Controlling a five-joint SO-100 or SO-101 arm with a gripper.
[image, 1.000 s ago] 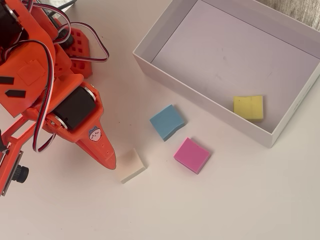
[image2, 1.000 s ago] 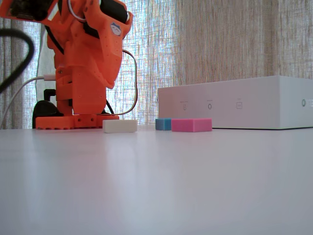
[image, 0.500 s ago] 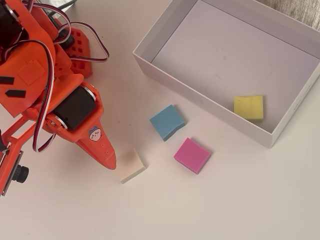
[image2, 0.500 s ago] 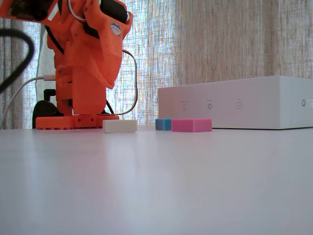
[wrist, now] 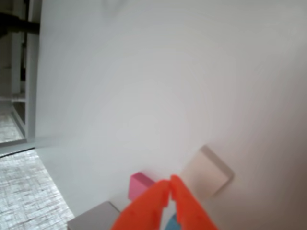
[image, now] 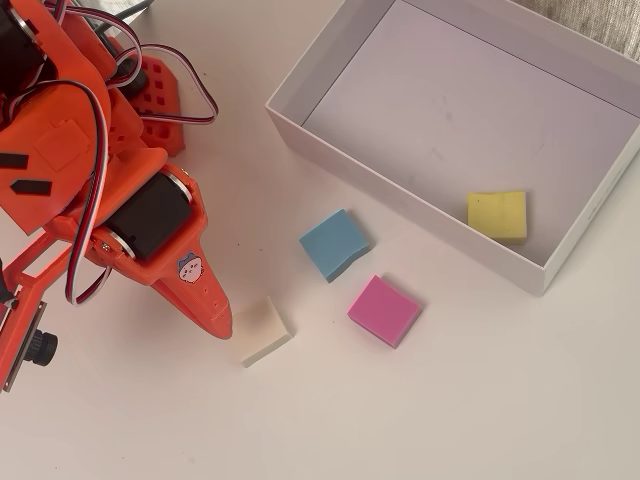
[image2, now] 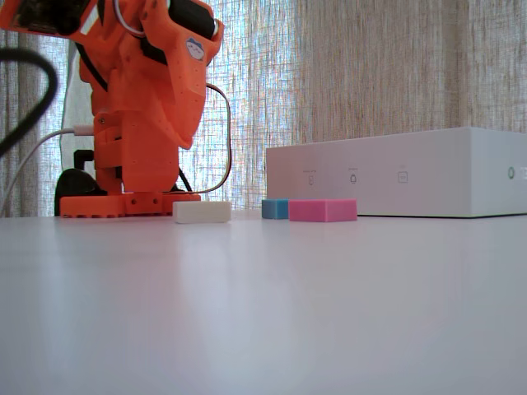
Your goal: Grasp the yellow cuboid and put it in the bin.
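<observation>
The yellow cuboid lies flat inside the bin, near its front right wall in the overhead view. The bin is a large white box; in the fixed view only its outer wall shows and the cuboid is hidden. My orange gripper is shut and empty, well left of the bin, with its tip beside the cream block. In the wrist view the fingertips meet with nothing between them.
A blue block and a pink block lie on the white table between the gripper and the bin. In the fixed view the cream, blue and pink blocks sit in a row. The arm's base stands at the upper left.
</observation>
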